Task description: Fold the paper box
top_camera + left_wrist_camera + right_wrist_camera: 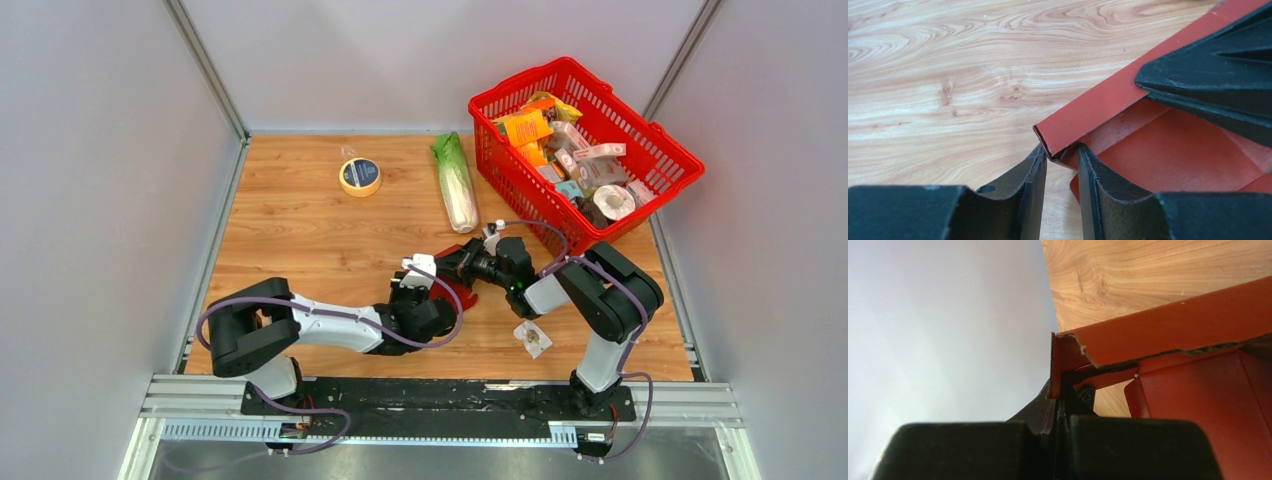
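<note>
Right gripper pinches a flap of the dark-red thin cardboard paper box; left gripper flanks its corner. Whether it clamps, I cannot tell.

A robotics lab test cell: plain grey wall panels box in the wood-grain counter on three sides, and a slotted aluminium rail along its near edge carries two white-and-black robot arms.
</note>
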Tool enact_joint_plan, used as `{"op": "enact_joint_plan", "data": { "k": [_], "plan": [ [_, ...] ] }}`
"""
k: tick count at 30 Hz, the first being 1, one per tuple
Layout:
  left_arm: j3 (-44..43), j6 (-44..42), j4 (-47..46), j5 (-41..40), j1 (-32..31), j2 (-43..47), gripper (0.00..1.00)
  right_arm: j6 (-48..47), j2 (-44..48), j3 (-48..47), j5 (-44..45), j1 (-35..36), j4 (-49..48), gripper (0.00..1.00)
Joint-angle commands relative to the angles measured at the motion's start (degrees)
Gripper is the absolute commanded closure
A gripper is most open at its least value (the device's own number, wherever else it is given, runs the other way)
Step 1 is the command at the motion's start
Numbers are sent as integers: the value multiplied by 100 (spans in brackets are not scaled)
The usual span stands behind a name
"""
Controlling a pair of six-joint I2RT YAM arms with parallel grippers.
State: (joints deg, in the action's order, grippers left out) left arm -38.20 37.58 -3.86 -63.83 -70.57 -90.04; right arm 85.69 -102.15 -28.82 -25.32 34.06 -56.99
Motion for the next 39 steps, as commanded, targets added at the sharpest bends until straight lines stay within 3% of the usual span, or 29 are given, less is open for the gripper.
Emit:
{"op": "enact_joint_plan", "data": {
  "k": [1,5,11,23,25,26,29,31,35,39],
  "plan": [
    [-679,1004,1262,-655,-10,-267,63,27,107,122,-78,127,-233,100],
    [-1154,2189,2379,-973,-10,-558,68,176,64,201,27,179,-295,100],
    [-1436,2438,2715,-850,174,-901,99,501,63,368,308,232,-348,100],
    [-1515,2307,2768,-341,377,-1051,100,589,626,473,695,566,320,100],
    [-1733,2315,3003,-174,455,-1156,100,598,713,526,800,619,390,100],
    [-1883,2619,3623,-173,482,-1243,100,633,740,544,853,662,399,100],
    [-2227,3158,4242,-200,526,-1463,100,659,819,675,1029,672,540,100],
    [-2254,3220,4271,-182,535,-1490,100,607,750,615,977,654,540,100],
    [-2105,2958,3913,-130,526,-1376,100,615,644,597,889,654,338,100],
    [-1334,1614,2305,483,544,-728,100,510,714,570,924,619,408,100]
  ]
}}
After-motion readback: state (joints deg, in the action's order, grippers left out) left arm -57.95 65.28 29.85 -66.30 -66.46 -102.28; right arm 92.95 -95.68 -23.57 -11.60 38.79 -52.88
